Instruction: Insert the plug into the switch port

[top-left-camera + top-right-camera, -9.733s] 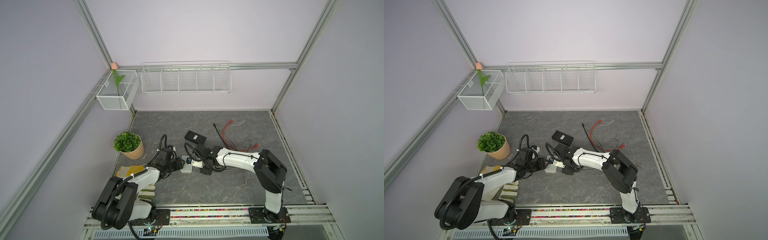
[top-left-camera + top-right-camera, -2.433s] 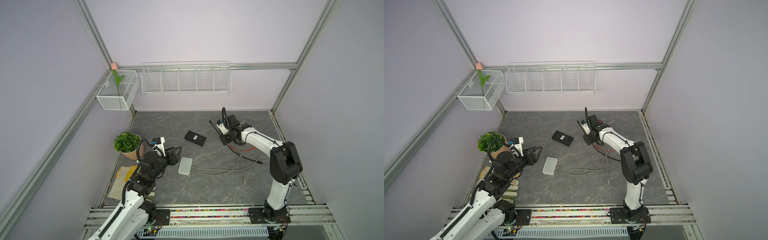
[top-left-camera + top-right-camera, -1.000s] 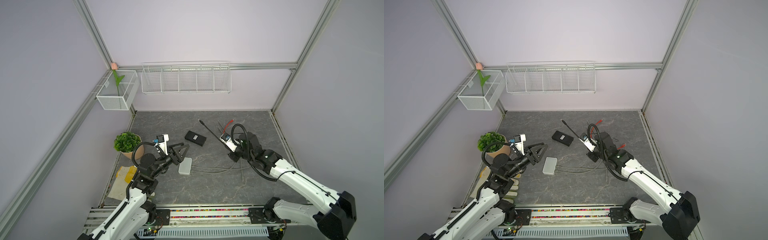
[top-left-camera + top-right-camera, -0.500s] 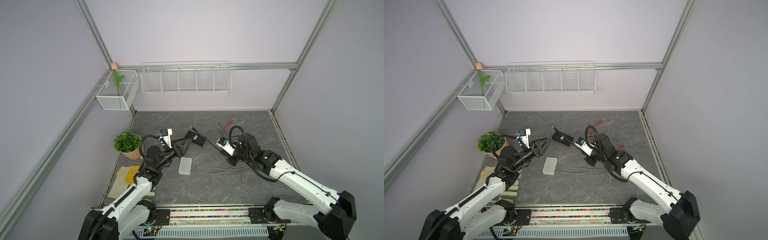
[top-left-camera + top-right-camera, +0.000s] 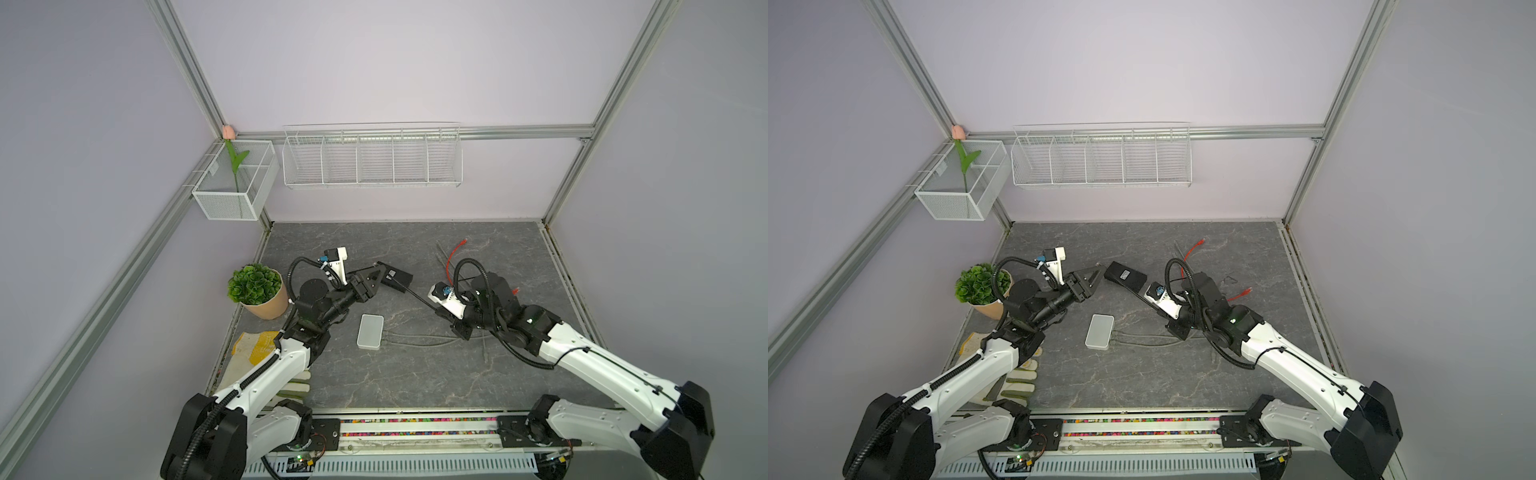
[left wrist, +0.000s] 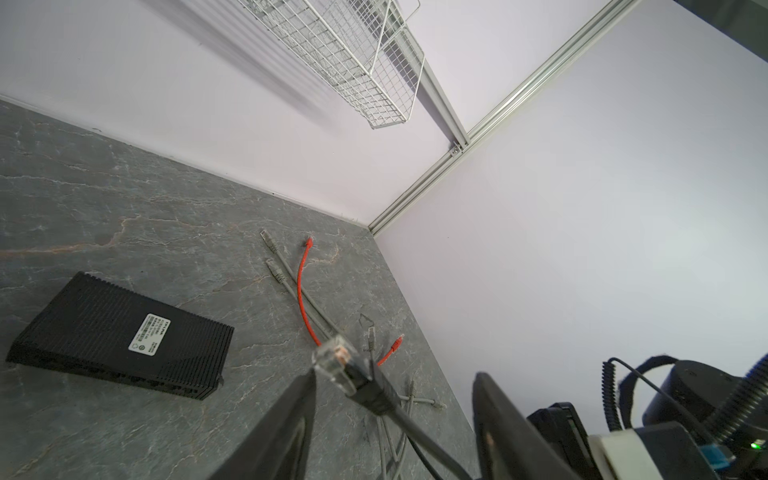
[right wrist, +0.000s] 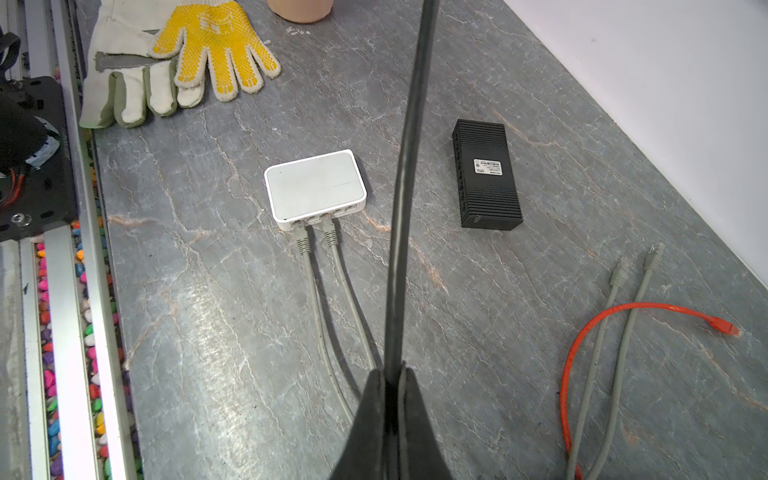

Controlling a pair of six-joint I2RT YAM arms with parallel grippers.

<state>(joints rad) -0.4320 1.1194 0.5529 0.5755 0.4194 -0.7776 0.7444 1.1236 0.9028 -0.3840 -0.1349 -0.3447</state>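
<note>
Right gripper (image 7: 389, 376) pinched tight on smooth round black cable (image 7: 409, 166), near right. Left of it, glossy white rounded switch (image 7: 313, 185) flat on veined grey table (image 7: 249, 332). Farther, left gripper (image 6: 395, 376) spread around clear boxy plug (image 6: 336, 360), mid-air, near ribbed black box (image 6: 120, 332).

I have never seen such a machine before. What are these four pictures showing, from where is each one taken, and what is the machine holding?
These are two white robot arms on a grey table, each ending in a two-fingered gripper. Two pictures look down from above on the whole scene; the two others come from a small camera on each wrist. The right gripper is shut on a black cable. The left gripper is open, with the cable's clear plug between its fingers. On the table lie a white switch with two grey cables plugged in, a black box, loose cables, gloves and a potted plant.
</note>
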